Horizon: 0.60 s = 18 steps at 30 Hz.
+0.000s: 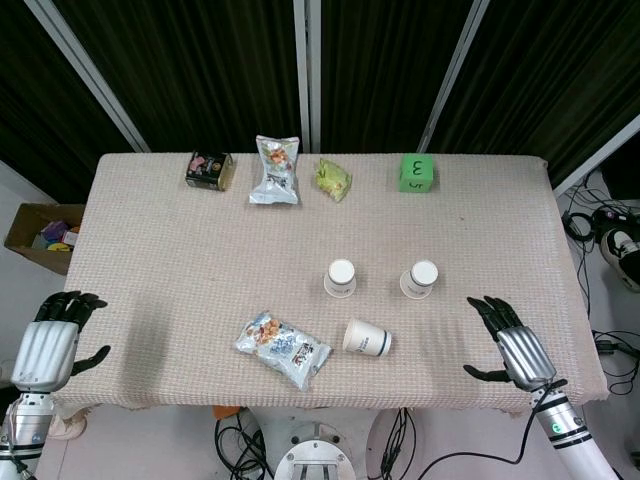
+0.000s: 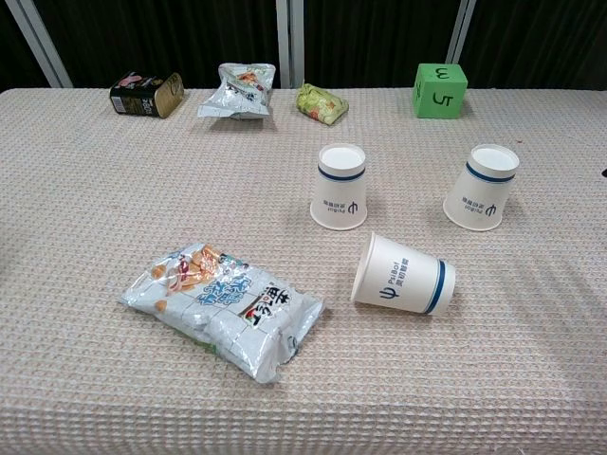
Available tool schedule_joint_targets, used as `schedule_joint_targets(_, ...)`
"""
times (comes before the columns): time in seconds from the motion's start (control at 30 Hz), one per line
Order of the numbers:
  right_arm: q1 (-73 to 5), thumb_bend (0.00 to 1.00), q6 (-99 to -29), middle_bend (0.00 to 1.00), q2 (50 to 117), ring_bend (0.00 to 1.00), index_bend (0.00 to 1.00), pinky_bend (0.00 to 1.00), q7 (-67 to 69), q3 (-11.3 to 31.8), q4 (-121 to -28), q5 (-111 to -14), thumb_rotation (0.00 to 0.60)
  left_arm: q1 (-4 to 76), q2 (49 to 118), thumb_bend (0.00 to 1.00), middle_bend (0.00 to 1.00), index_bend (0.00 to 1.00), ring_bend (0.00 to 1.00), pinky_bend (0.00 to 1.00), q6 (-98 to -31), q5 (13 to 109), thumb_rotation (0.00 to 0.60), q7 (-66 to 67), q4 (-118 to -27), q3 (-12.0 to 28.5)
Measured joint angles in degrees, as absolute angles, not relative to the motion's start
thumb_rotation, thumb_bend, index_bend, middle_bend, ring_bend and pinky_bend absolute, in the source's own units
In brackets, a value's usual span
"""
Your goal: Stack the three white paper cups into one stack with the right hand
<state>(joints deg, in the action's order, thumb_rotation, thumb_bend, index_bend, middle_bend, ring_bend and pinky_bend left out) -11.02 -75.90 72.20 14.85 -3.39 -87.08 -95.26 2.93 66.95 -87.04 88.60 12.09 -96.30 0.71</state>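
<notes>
Two white paper cups stand upside down mid-table: one (image 1: 340, 277) (image 2: 340, 187) and another to its right (image 1: 420, 279) (image 2: 482, 187). A third white cup (image 1: 367, 338) (image 2: 403, 276) lies on its side in front of them, mouth toward the left. My right hand (image 1: 508, 343) hovers open over the table's front right, well right of the cups, holding nothing. My left hand (image 1: 55, 335) hangs open off the table's front left corner. Neither hand shows in the chest view.
A snack bag (image 1: 283, 349) (image 2: 222, 308) lies left of the fallen cup. Along the far edge sit a dark tin (image 1: 209, 170), a silver snack bag (image 1: 275, 170), a green-yellow packet (image 1: 334, 179) and a green cube (image 1: 416, 172). A cardboard box (image 1: 40, 232) stands on the floor.
</notes>
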Motion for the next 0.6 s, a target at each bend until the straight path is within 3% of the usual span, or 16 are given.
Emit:
schedule_joint_targets(0.37,-13.53,0.05,-70.48,0.19,73.03,0.0,0.01,0.08,16.63,-4.58,-92.15,-94.97,0.6,2.75,67.36,0.16,0.25,0.31,0.17,0.18,-87.43,89.2,0.6,11.87,-96.1,0.27)
schedule_joint_targets(0.6,-15.4,0.05,-66.79,0.21,75.83,0.0,0.05,0.08,11.94,-2.44,-97.46,-89.4,0.6,2.49,67.73,0.16,0.25,0.31,0.17,0.18,-88.01,89.68,0.6,10.9,-95.23,0.13)
